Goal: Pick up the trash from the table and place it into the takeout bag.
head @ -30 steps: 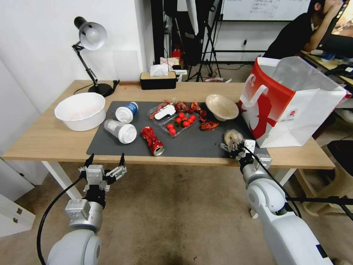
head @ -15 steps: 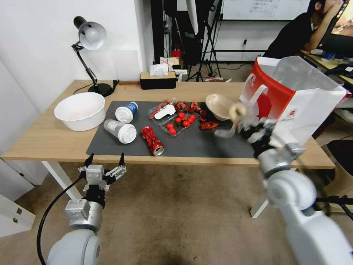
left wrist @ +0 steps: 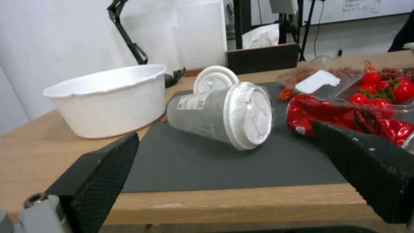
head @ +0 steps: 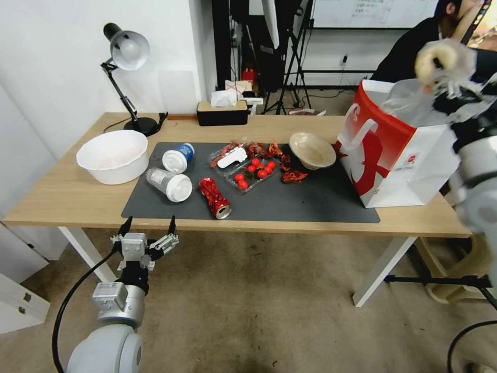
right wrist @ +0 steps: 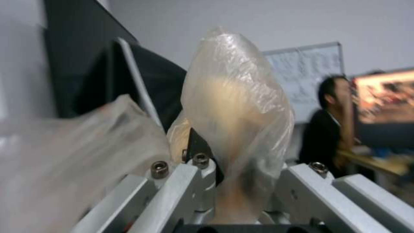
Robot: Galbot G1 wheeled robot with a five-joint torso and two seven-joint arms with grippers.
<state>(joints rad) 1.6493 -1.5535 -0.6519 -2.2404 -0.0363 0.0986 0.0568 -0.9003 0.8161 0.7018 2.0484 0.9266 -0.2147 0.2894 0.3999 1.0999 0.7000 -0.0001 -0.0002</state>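
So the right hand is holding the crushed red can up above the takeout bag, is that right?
Not quite: the crushed red can lies on the table's mat. The right hand holds the plastic-wrapped pale lump above the takeout bag, as the head view and right wrist view show.

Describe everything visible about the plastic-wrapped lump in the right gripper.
The plastic-wrapped lump is a pale beige, roundish mass inside thin, clear, crinkled film. In the right wrist view the film bulges wrinkled over it and narrows toward the grip. The right gripper is shut on it, holding it in the air above the open mouth of the takeout bag, which stands on the table. Loose film trails to one side. Nothing but the gripper touches it.
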